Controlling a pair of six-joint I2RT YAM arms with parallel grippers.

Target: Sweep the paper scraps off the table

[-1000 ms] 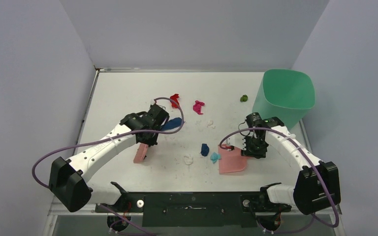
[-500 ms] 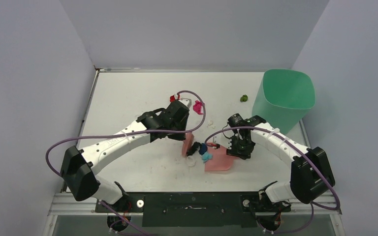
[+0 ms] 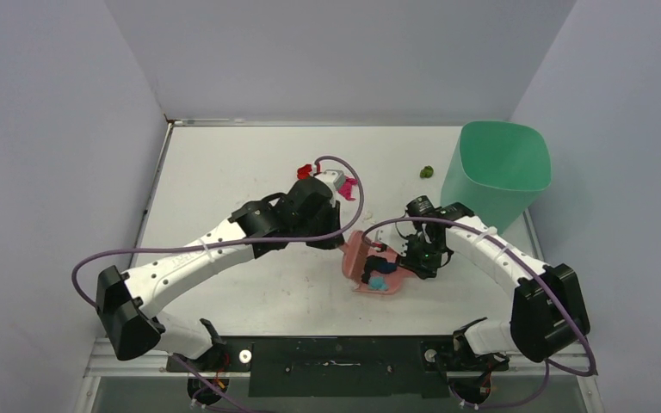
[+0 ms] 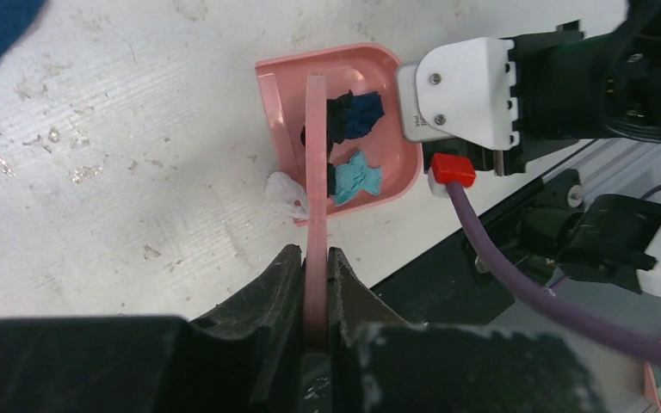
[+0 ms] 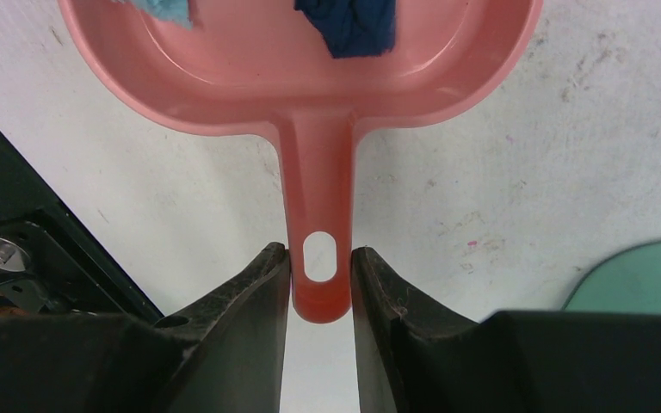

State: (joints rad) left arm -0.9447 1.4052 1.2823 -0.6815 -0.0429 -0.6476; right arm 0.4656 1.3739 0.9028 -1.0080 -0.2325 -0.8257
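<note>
The left gripper [image 4: 314, 258] pinches the thin pink brush [image 4: 315, 155] tight. The right gripper [image 5: 320, 267] squeezes the pink dustpan [image 5: 310, 95] by its handle. A dark blue scrap [image 4: 357, 116] and a cyan scrap [image 4: 355, 179] lie in the pan, straight ahead of the right jaws. A white scrap [image 4: 286, 191] sits on the table [image 4: 120, 129] ahead of the left jaws, right beside the brush.

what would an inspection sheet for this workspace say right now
surface: white speckled table, scuffed.
job's things: dark blue scrap and cyan scrap in the pink plastic dustpan; white scrap at its lip; red scrap, magenta scrap and green scrap farther back.
clutter: nothing seen.
pincers: left pincer shut on the flat pink brush; right pincer shut on the dustpan handle.
cables: purple cables trail from both pincers.
surroundings: green plastic bin far right; grey walls.
</note>
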